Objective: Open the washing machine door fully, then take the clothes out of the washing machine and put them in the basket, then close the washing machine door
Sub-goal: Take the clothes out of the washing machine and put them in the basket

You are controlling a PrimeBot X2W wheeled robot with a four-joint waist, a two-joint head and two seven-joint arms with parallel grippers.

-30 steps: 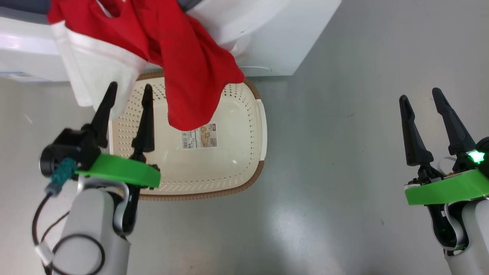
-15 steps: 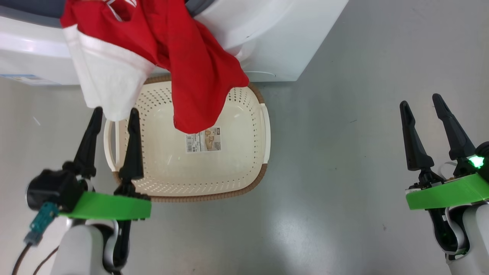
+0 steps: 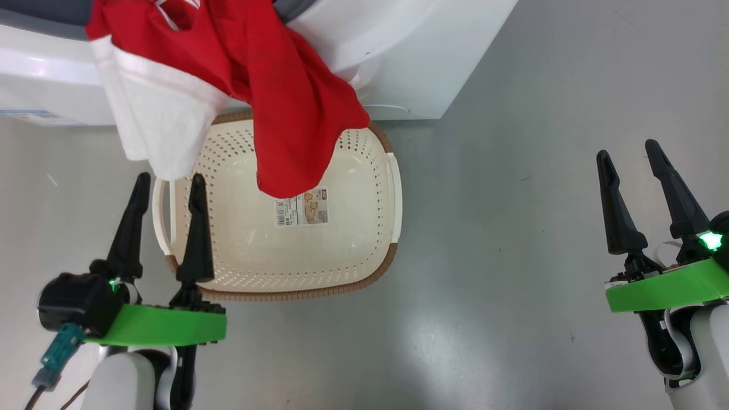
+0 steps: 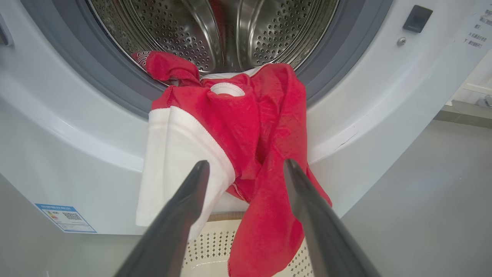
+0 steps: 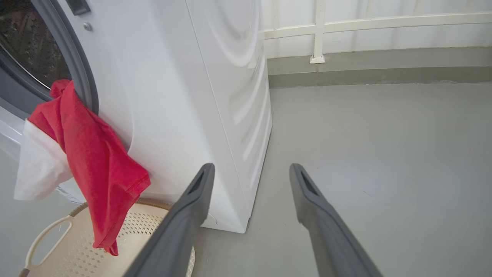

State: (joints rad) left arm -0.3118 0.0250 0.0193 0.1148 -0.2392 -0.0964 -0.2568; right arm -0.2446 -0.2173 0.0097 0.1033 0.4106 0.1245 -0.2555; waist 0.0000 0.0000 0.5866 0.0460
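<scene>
**Washer front, clothes half out, basket beneath**

Floor (image 3: 512, 256): smooth grey, glossy, with a pale glare patch at the lower centre of the head view and a few dark specks.

Room: in the right wrist view a white railing (image 5: 365, 23) runs across the top, above a grey kerb (image 5: 365, 73) at the floor's far edge.

Washer (image 3: 410, 57): white, across the top of the head view. The left wrist view shows its grey ring (image 4: 96, 77), its steel drum (image 4: 230, 30) and a blue label (image 4: 65, 217) at lower left.

Clothes (image 3: 273, 97): red with a white panel, draped out of the drum over the ring, hanging down the washer front above the basket.

Basket (image 3: 393, 193): cream, perforated, brown rim, on the floor against the washer. A sticker (image 3: 302, 208) lies on its bare bottom.

Left gripper (image 3: 171, 177): lower left of the head view, fingers apart, holding nothing, tips at the basket's left handle, below the white panel.

Right gripper (image 3: 626, 148): right edge, over bare floor, fingers apart, holding nothing.
</scene>
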